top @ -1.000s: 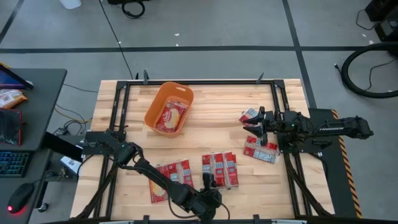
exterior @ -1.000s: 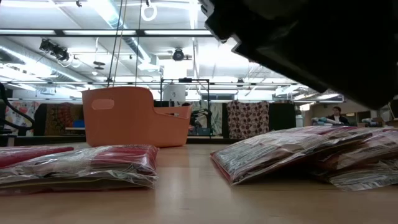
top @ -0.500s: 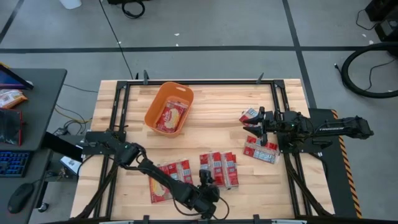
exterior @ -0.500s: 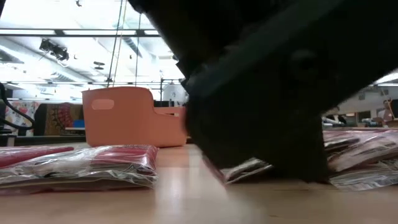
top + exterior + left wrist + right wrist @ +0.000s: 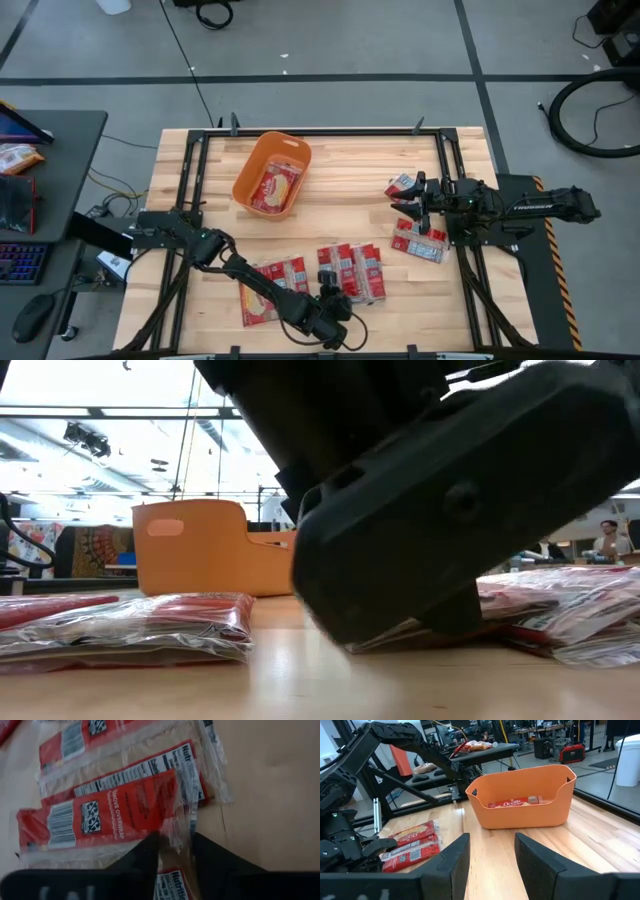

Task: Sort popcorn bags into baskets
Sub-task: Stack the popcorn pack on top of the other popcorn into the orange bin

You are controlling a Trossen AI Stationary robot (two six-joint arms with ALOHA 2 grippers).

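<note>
A: Orange plastic marks the basket (image 5: 272,174) near the desk's (image 5: 340,215) far left part; the high view shows one popcorn bag (image 5: 276,186) lying inside it. What does the right wrist view add?

B: It shows the basket's sloping wall side-on, with that bag's red edge visible over the rim (image 5: 514,802). The right end effector (image 5: 490,851), fingers spread and empty, sits at the desk's right side beside a few bags (image 5: 418,243).

A: And the left end effector (image 5: 328,291)?

B: From above it sits low at the near edge of the centre cluster of bags (image 5: 351,270), with another group (image 5: 270,288) just to its left under the arm. Only the left wrist view shows the contact: two dark fingers (image 5: 145,855) straddle the clear wrapper edge of a red bag (image 5: 110,812), partly drawn together. Whether they pinch it firmly I cannot tell.

A: The low view?

B: The dark left end effector (image 5: 440,530) fills it, resting on the bags, with the basket behind.
</note>
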